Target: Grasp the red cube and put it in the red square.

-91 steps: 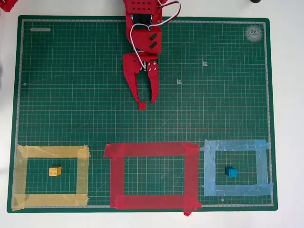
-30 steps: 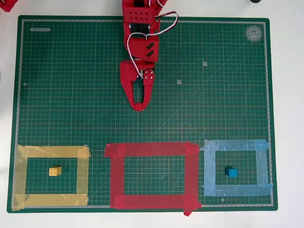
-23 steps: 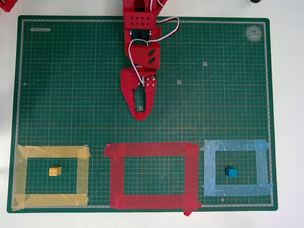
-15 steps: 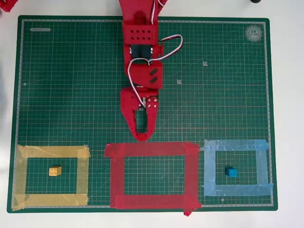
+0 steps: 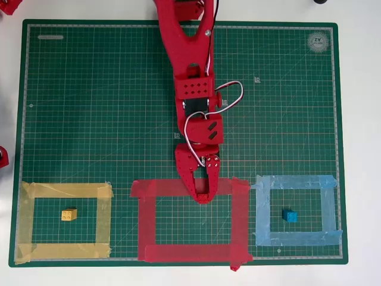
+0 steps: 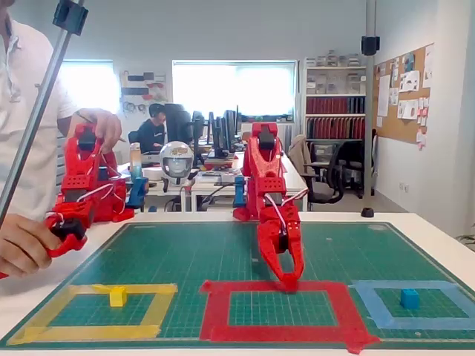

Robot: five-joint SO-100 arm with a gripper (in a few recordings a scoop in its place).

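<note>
My red arm reaches down the green cutting mat (image 5: pixel 89 119). Its gripper (image 5: pixel 203 195) hangs over the top strip of the red square (image 5: pixel 241 220), near the middle of that strip. The fingers are drawn together at the tips, pinching the red cube (image 5: pixel 203 199), which is hard to tell apart from the red fingers and red tape. In the fixed view the gripper (image 6: pixel 288 279) points down, with its tips just above the far strip of the red square (image 6: pixel 215 311). The inside of the square is bare mat.
A yellow block (image 5: pixel 69 214) lies inside the yellow tape outline (image 5: pixel 104 220) at the lower left. At the lower right, a blue block (image 5: pixel 290 216) sits in the light-blue tape outline (image 5: pixel 262 214). A person stands at the left edge of the fixed view.
The gripper closed on the red cube in mid-mat. It then carried it down the overhead picture and slightly right, onto the red square's top strip.
</note>
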